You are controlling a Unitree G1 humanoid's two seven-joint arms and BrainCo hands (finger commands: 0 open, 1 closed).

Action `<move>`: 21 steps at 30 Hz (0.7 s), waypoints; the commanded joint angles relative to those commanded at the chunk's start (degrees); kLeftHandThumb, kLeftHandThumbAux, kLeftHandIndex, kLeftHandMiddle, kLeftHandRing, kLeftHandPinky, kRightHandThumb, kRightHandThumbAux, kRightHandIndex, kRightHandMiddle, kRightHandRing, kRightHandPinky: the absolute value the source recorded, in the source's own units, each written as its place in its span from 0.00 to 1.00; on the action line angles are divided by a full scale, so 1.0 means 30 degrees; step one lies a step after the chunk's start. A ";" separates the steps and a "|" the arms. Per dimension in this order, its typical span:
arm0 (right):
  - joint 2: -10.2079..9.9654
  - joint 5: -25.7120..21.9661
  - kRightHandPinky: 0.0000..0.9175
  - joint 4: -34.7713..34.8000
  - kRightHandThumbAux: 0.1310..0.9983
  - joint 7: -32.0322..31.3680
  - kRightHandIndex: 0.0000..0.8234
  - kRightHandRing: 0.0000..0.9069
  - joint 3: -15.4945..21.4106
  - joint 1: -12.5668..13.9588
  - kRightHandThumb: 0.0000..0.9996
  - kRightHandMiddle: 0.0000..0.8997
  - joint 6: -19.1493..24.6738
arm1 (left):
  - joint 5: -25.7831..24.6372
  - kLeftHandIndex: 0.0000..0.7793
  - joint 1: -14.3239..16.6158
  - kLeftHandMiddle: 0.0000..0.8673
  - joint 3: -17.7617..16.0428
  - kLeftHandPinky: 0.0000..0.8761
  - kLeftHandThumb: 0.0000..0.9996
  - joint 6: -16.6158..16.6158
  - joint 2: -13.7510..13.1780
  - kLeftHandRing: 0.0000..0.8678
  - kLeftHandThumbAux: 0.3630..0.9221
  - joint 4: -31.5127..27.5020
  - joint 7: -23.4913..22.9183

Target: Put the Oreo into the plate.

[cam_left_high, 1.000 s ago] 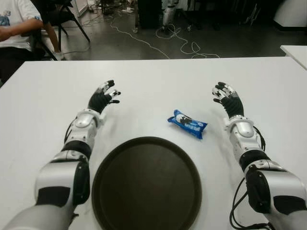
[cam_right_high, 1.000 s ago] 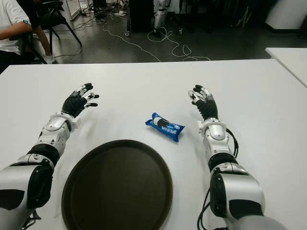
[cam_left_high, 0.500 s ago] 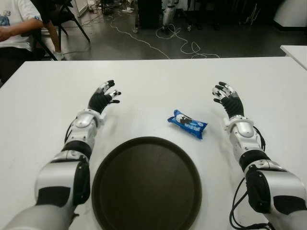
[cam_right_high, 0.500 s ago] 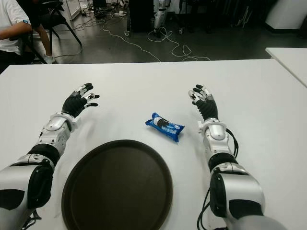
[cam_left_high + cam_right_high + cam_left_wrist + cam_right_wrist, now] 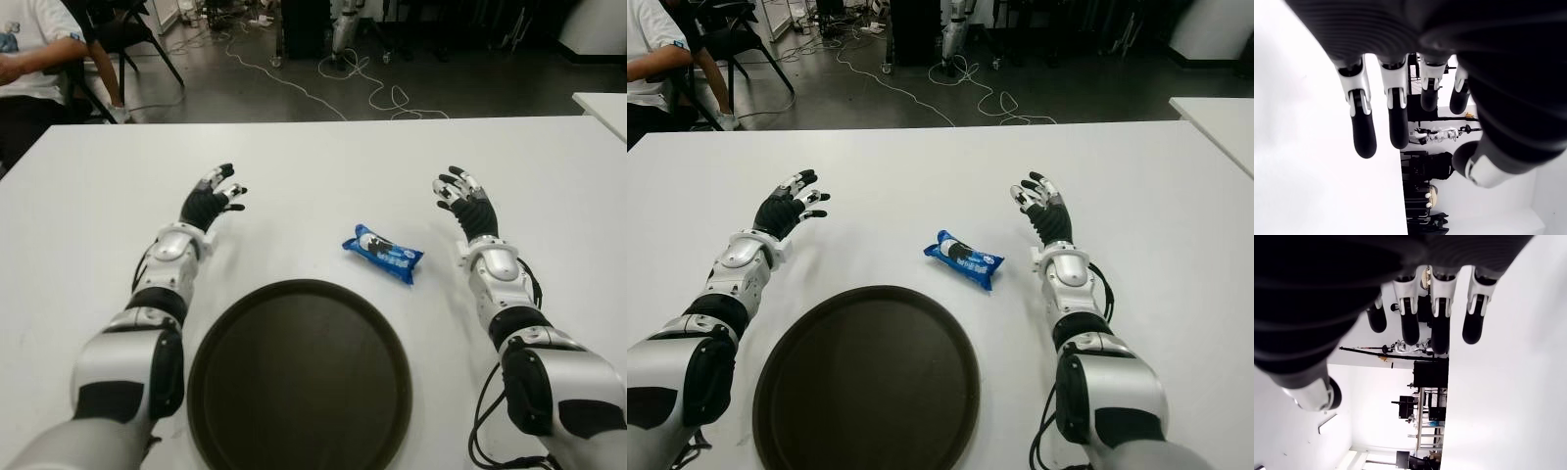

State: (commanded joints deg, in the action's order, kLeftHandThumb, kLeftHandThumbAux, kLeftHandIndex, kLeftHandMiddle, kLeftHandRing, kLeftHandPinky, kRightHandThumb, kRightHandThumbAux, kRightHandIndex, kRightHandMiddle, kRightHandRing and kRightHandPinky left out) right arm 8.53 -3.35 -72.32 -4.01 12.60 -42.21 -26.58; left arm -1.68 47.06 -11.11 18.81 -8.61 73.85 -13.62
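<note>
Nothing has visibly moved since a second ago. Nearest, at bottom centre, the dark round plate [image 5: 299,377] sits bare on the white desk [image 5: 323,166]. Just beyond it, right of centre, lies the blue Oreo pack [image 5: 383,253], touching neither hand. Farther back, the left hand [image 5: 209,200] shows at centre-left and the right hand at centre-right, both with fingers [image 5: 1362,132] spread, holding nothing.

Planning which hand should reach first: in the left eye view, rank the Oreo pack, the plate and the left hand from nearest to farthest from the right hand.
1. Oreo pack: just to the left of the right hand, slightly nearer the robot.
2. Plate: farther left, at the table's near edge.
3. Left hand: across the table, on the far left.
</note>
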 joint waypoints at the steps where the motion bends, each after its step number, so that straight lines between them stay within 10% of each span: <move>1: 0.0026 -0.0025 0.21 0.0041 0.49 -0.0013 0.17 0.21 0.0025 -0.0008 0.37 0.21 -0.0076 | -0.0005 0.00 -0.0004 0.08 0.0002 0.42 0.26 0.0015 0.0003 0.26 0.55 -0.0011 -0.0023; 13: 0.0563 0.1649 0.20 0.0494 0.50 0.1683 0.13 0.21 -0.1281 -0.0290 0.35 0.23 -0.1259 | 0.0055 0.00 0.0012 0.08 0.0036 0.43 0.25 -0.0101 -0.0015 0.26 0.56 0.0034 0.0118; 21: 0.1411 0.4546 0.13 0.3531 0.51 0.3787 0.08 0.15 -0.3491 -0.1026 0.31 0.16 0.0678 | 0.0038 0.02 0.0027 0.09 0.0007 0.43 0.27 -0.0119 0.0020 0.27 0.56 0.0052 0.0225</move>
State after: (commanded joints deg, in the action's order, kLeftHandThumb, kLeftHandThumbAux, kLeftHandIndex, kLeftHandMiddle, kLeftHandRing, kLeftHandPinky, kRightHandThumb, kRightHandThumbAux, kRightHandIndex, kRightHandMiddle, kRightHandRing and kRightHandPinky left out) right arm 12.76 10.29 -61.73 7.35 2.13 -45.29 -24.55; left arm -1.57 47.14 -11.09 18.46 -8.55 74.01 -12.94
